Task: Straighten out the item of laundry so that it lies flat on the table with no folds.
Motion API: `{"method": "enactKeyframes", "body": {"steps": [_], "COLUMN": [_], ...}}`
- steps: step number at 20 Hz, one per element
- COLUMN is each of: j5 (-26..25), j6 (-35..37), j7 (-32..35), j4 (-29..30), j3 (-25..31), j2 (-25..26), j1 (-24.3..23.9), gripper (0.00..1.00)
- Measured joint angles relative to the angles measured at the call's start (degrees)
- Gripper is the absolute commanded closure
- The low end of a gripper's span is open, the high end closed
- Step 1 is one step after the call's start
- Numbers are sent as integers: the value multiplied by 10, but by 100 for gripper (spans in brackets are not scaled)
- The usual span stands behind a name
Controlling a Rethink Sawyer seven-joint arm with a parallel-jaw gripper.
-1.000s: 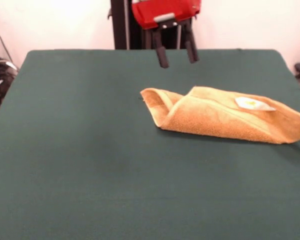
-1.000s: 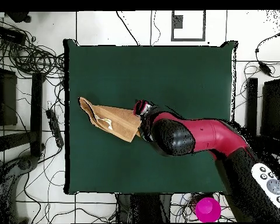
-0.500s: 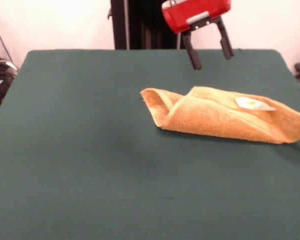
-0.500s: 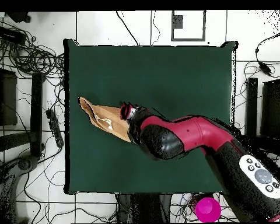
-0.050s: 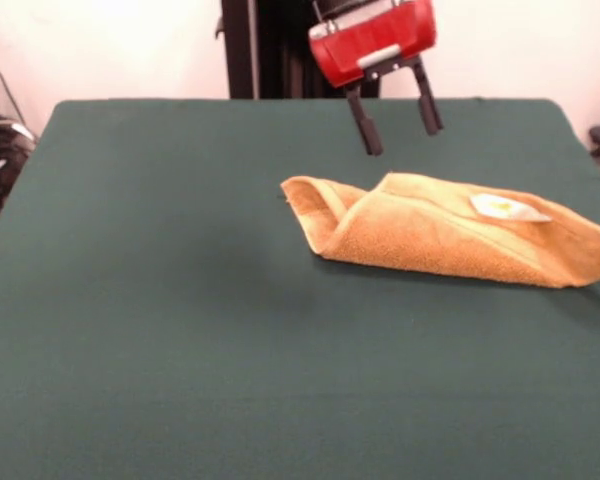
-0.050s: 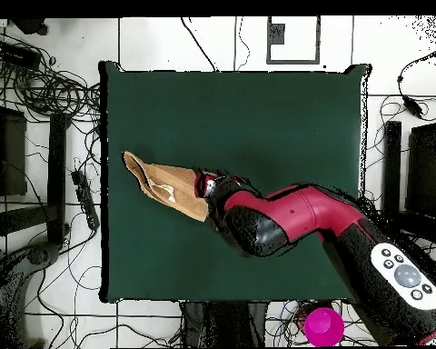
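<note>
The end effector [image 5: 395, 126] hangs open and empty above the far edge of the towel [image 5: 450, 232]. Over the last half second it has shifted back toward the rolled end and dropped slightly. The towel remains folded near the counter [image 5: 160, 300] edge, untouched; no grasp is made yet.

The folded towel [image 6: 167, 187] is lying near the tabletop's [image 6: 285, 118] left edge, with the gripper [image 6: 206, 184] hovering over its right end.
</note>
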Motion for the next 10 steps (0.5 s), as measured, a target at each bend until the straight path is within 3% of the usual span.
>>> {"method": "enactKeyframes", "body": {"steps": [10], "j5": [10], "j6": [0], "j7": [0], "j4": [1], "j3": [18], "j2": [-24], "j1": [-38], "gripper": [0]}}
